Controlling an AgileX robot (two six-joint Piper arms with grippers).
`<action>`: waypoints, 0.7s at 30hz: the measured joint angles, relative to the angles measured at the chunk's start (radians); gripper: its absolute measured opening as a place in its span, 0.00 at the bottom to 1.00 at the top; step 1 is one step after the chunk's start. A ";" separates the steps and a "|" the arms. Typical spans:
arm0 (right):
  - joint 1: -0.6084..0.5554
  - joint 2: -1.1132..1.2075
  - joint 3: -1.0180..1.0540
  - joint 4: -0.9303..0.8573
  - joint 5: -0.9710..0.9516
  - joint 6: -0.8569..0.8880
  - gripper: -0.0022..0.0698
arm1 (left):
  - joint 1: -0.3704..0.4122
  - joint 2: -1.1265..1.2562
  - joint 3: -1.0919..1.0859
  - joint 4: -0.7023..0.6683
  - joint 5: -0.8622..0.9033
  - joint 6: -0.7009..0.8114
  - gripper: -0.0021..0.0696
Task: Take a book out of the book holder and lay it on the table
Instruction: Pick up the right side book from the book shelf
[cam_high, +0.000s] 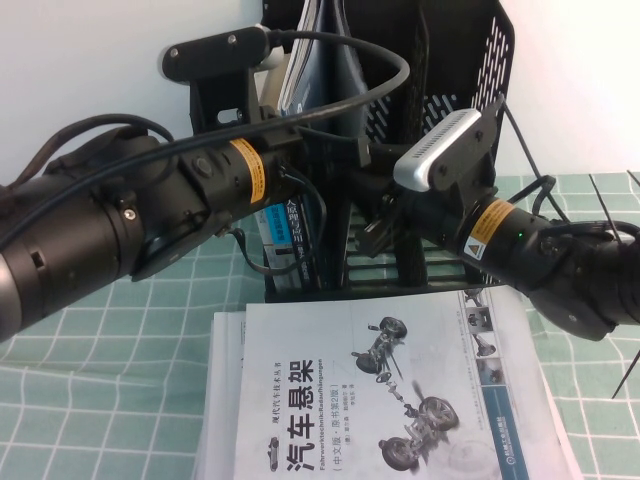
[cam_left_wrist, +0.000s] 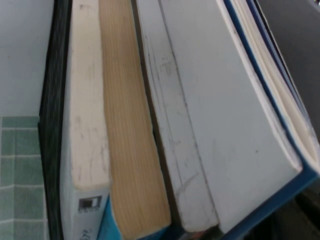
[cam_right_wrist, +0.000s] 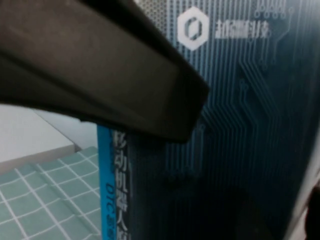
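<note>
Nearest me, a white paperback with a grey car-chassis drawing (cam_high: 380, 390) lies flat on the mint-green grid-cloth table (cam_high: 90, 370). Behind it, both arms reach into the tall black slotted plastic book holder (cam_high: 470, 60). The left gripper (cam_high: 285, 140) is at the left compartment, close against the upright blue-spined books (cam_left_wrist: 200, 125). The right gripper (cam_high: 372, 190) is at the middle one, close to a dark blue circuit-patterned cover (cam_right_wrist: 240, 125). I cannot tell whether the left is open or holding anything; the right is half open, but I cannot tell whether it is holding anything. The white-and-red booklet isn't visible anywhere. I'd say the picking arm should grip one cover edge only, lift straight up clear of the dividers, then lay it beside the flat paperback.
</note>
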 joint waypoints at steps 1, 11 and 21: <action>0.002 0.000 -0.001 0.012 0.000 -0.024 0.39 | 0.000 0.000 0.000 0.000 0.000 0.000 0.02; 0.005 -0.009 -0.001 0.075 -0.115 -0.083 0.05 | 0.000 0.000 0.000 -0.005 0.002 0.000 0.02; 0.007 -0.276 0.003 0.112 -0.071 -0.273 0.04 | -0.042 -0.232 0.000 -0.030 0.104 0.170 0.02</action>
